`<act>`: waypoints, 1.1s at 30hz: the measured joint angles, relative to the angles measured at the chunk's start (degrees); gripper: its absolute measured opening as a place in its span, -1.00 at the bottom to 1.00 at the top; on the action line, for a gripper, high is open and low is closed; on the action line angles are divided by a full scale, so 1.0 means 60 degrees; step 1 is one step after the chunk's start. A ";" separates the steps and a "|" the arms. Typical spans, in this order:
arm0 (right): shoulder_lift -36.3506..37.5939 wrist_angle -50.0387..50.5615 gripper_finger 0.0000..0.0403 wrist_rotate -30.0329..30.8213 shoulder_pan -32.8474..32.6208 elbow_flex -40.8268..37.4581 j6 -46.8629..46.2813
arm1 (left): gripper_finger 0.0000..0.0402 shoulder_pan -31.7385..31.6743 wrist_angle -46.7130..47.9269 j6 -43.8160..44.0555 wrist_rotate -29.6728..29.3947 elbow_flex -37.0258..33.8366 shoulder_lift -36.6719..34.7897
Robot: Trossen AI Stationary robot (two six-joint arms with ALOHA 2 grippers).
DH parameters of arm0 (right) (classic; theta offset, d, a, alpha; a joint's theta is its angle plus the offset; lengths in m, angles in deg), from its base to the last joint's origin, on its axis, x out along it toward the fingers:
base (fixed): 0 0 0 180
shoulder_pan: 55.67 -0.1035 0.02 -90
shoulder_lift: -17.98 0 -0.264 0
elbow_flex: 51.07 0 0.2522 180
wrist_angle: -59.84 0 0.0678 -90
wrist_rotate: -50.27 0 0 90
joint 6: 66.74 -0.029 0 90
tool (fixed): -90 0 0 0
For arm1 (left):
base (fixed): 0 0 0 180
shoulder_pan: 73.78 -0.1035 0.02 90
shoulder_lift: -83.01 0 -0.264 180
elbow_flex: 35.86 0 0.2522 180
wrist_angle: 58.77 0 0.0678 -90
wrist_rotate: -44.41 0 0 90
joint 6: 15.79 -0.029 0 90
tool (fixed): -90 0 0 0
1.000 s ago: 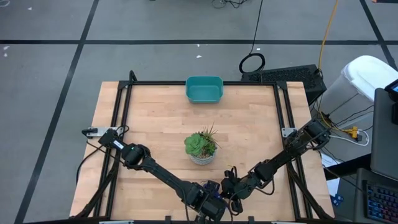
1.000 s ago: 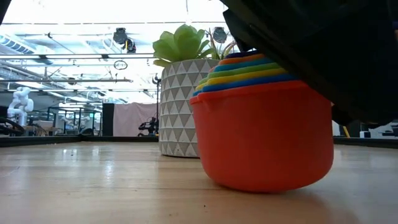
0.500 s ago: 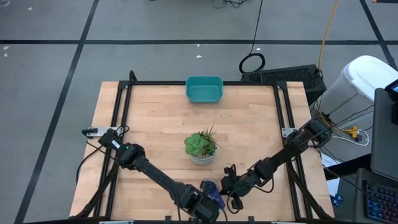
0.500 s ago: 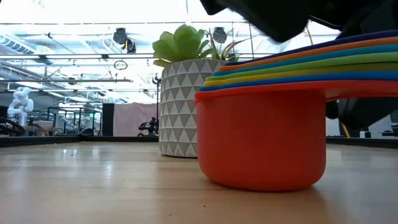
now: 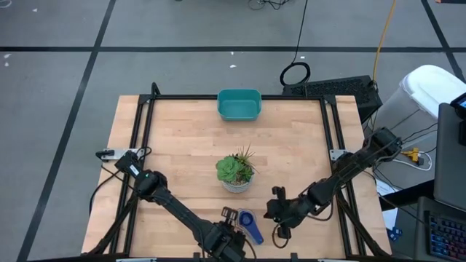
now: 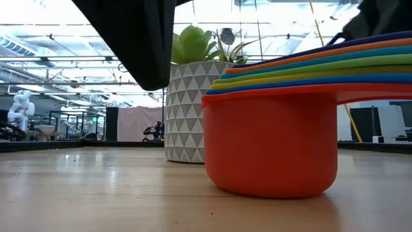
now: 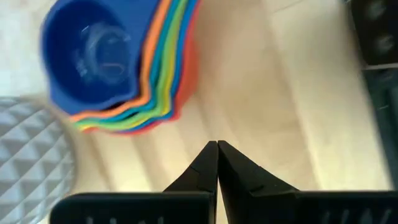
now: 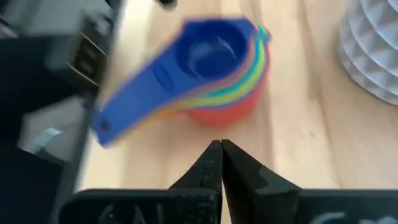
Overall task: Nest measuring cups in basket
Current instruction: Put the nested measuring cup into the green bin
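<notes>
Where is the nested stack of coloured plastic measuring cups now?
In the high view, the nested stack of coloured plastic measuring cups stands near the table's front edge, just in front of the white-potted green succulent, between both grippers.

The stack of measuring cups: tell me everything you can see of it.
The stack of measuring cups looks like glossy plastic, nested one inside another: a large orange-red cup outermost, then blue, yellow, green and orange rims, with a blue cup innermost. Their flat handles lie fanned together, the blue one on top. The stack stands upright on the wooden table, near its front edge, in front of the potted succulent and apart from it. Neither hand touches it: the left hand and right hand are both shut, just short of it.
</notes>
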 joint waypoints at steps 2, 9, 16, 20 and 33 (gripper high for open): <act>-0.0101 0.1081 -1.00 0.0362 -0.0157 0.0351 -0.0070 | -0.95 0.0007 0.0118 -0.0077 -0.0337 0.0000 0.0000; -0.0649 0.3871 -1.00 0.0840 -0.0427 0.1976 -0.0039 | -0.95 0.0066 0.0146 -0.0956 -0.1150 0.0018 -0.0199; -0.0757 0.4389 -1.00 0.0806 -0.0249 0.3023 0.0410 | -0.95 -0.0139 0.0990 -0.1293 -0.1719 0.0018 -0.0535; -0.0739 0.4385 -1.00 0.0795 -0.0112 0.3406 0.0840 | -0.95 -0.0312 0.1978 -0.1222 -0.1645 0.0007 -0.0544; -0.0704 0.4650 -0.93 -0.0225 0.0446 0.3559 0.1578 | -0.95 -0.0572 0.1377 -0.2193 -0.0477 -0.0036 -0.0993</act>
